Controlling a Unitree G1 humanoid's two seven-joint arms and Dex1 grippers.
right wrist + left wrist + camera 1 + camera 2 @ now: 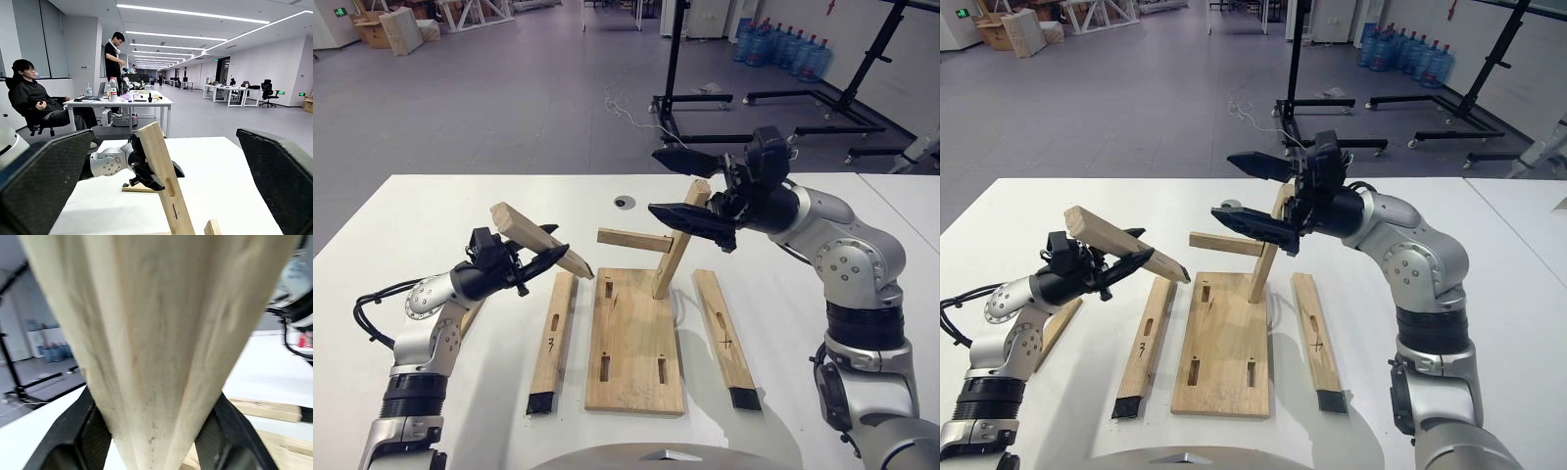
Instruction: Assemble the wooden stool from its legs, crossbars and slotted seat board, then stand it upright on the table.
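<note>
The slotted seat board (634,345) lies flat at the middle of the table. One wooden leg (677,245) stands tilted in a far slot of the board, with a crossbar (634,239) sticking out to the left. My right gripper (654,180) is open, its long black fingers (43,182) above this leg's top end with nothing between them. My left gripper (544,258) is shut on another wooden leg (538,239), held slanted above the table left of the board; this held leg (161,333) sits between the pads (73,431).
Two more legs lie flat, one on each side of the board, a left one (553,338) and a right one (724,333). A further wooden piece (1058,328) lies under my left arm. A round grommet (625,203) sits in the table behind the board.
</note>
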